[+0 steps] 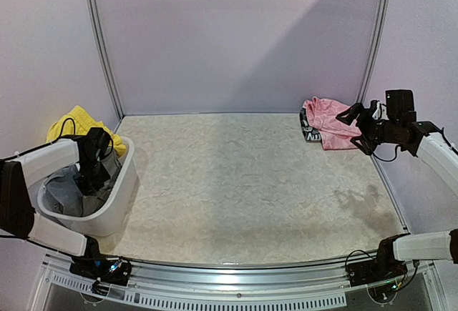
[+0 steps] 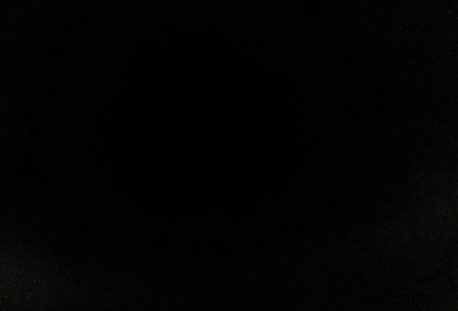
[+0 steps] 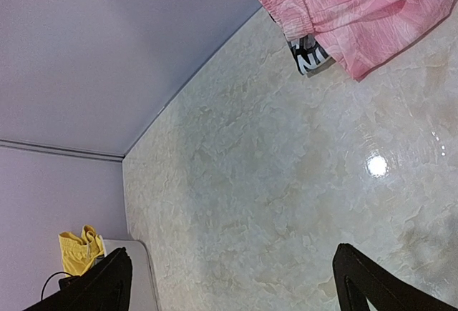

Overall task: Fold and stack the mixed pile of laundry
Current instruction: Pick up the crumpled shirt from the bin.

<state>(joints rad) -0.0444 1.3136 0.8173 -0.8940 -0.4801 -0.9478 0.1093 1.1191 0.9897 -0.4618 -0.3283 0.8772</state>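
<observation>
The laundry pile fills a white tub point(image 1: 118, 196) at the left. A grey garment point(image 1: 66, 191) lies inside it and yellow shorts point(image 1: 79, 125) hang over its far rim; the yellow shorts point(image 3: 77, 250) also show in the right wrist view. My left gripper point(image 1: 91, 181) reaches down into the tub onto the grey garment, its fingertips buried in the fabric. The left wrist view is fully black. A pink piece point(image 1: 329, 121) lies folded at the back right. My right gripper point(image 1: 356, 121) hovers open beside it with nothing between its fingers point(image 3: 114, 279).
A black-and-white patterned item point(image 1: 308, 129) lies under the pink piece point(image 3: 358, 11), its edge point(image 3: 309, 55) sticking out. The pale mottled tabletop point(image 1: 243, 182) spans the middle. Walls close the back and both sides. The tub's rim point(image 3: 139, 272) shows in the right wrist view.
</observation>
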